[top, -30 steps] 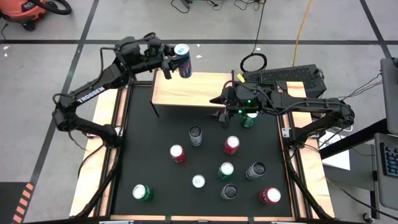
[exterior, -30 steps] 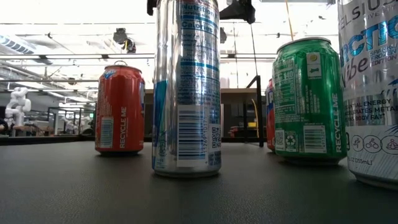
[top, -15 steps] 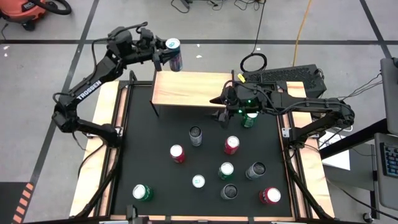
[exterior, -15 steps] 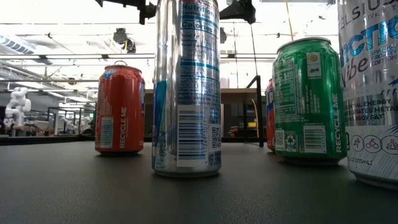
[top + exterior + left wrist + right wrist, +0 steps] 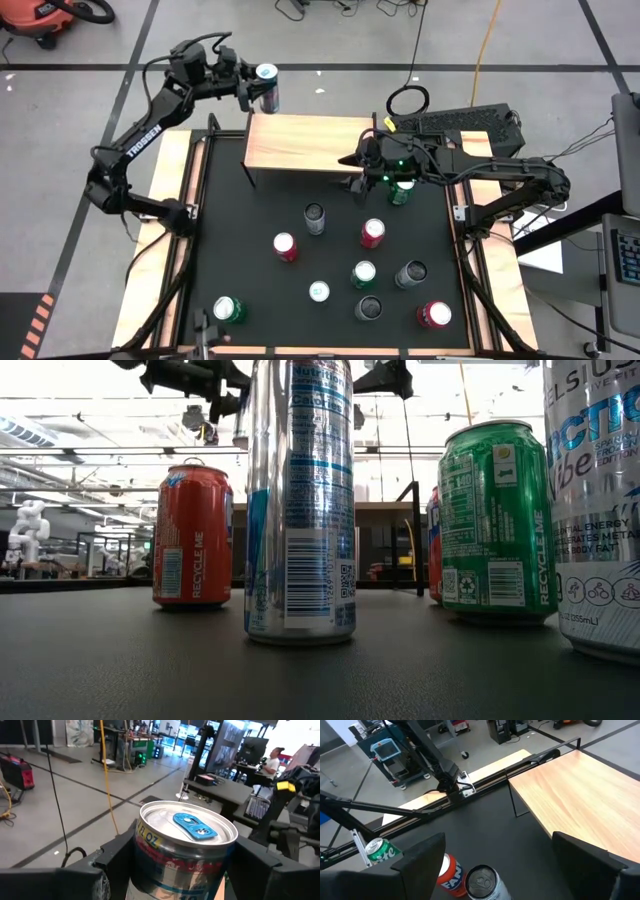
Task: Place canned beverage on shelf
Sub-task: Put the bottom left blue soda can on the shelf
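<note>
Shelf [image 5: 300, 142] top lay bare, open from above. Right gripper [image 5: 357, 186] hung wide open at its front right edge, blocking there. Cans crowded the tabletop [image 5: 230, 230] centre and right; left strip stayed passable.

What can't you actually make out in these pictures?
- High view: the green can by the shelf is partly hidden under the right arm.
- Low view: the shelf top is hidden behind the tall silver can; the can at far right is cut off by the edge.
- Left wrist view: the left gripper covers the held can's sides; its bottom is cut off.
</note>
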Robot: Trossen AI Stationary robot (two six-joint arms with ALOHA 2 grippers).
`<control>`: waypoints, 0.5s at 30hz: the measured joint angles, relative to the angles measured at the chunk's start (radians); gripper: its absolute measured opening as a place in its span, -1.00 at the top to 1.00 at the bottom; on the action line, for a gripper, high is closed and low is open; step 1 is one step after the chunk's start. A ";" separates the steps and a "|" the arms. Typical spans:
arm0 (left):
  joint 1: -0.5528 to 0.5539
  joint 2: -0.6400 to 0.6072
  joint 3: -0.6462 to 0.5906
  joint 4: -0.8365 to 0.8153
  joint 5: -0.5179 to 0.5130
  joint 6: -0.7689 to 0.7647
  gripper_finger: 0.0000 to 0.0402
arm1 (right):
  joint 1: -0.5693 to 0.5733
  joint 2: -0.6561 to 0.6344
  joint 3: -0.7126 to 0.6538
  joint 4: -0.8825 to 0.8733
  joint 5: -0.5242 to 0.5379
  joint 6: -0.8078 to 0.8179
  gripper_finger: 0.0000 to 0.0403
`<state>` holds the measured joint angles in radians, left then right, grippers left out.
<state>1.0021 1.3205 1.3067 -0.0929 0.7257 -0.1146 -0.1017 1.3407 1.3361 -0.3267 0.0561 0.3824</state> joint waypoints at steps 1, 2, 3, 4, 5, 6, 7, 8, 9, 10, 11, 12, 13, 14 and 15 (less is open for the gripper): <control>0.007 0.000 -0.013 0.005 0.014 0.000 -0.29 | 0.000 0.000 0.000 0.000 0.001 0.000 -0.71; 0.012 0.000 -0.024 0.010 0.025 0.002 -0.29 | 0.000 0.000 0.000 0.000 0.003 0.003 -0.71; 0.017 0.000 -0.035 0.015 0.033 0.011 -0.29 | 0.000 0.000 0.000 0.000 0.003 0.008 -0.71; 0.022 0.000 -0.048 0.026 0.039 0.020 -0.29 | 0.000 0.000 0.000 0.000 0.003 0.017 -0.71; 0.027 0.000 -0.061 0.038 0.049 0.027 -0.29 | 0.000 0.000 0.000 0.000 0.003 0.024 -0.71; 0.033 0.000 -0.074 0.044 0.058 0.031 -0.29 | 0.000 0.000 0.000 0.000 0.003 0.026 -0.71; 0.040 0.000 -0.085 0.040 0.066 0.042 -0.29 | 0.000 0.000 0.000 0.000 0.003 0.031 -0.71; 0.046 0.000 -0.095 0.038 0.072 0.052 -0.29 | 0.000 0.000 0.000 0.000 0.003 0.037 -0.71; 0.052 0.000 -0.104 0.039 0.078 0.061 -0.29 | 0.000 0.000 0.000 0.000 0.003 0.045 -0.71; 0.056 0.000 -0.115 0.045 0.083 0.069 -0.29 | 0.000 0.000 0.000 0.000 0.003 0.050 -0.71; 0.063 0.000 -0.128 0.059 0.088 0.073 -0.29 | 0.000 0.000 0.000 0.000 0.003 0.051 -0.71; 0.070 0.000 -0.141 0.069 0.092 0.075 -0.29 | 0.000 0.000 0.000 0.000 0.003 0.051 -0.71; 0.077 0.000 -0.155 0.072 0.094 0.076 -0.29 | 0.000 0.000 0.000 0.000 0.003 0.052 -0.71; 0.084 0.001 -0.167 0.069 0.094 0.079 -0.29 | 0.000 0.003 0.000 0.000 0.003 0.052 -0.71; 0.090 0.005 -0.178 0.071 0.094 0.086 -0.29 | 0.000 0.004 0.000 0.000 0.003 0.052 -0.71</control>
<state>1.0919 1.3251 1.1290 -0.0221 0.8196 -0.0287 -0.1017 1.3444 1.3361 -0.3264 0.0593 0.4343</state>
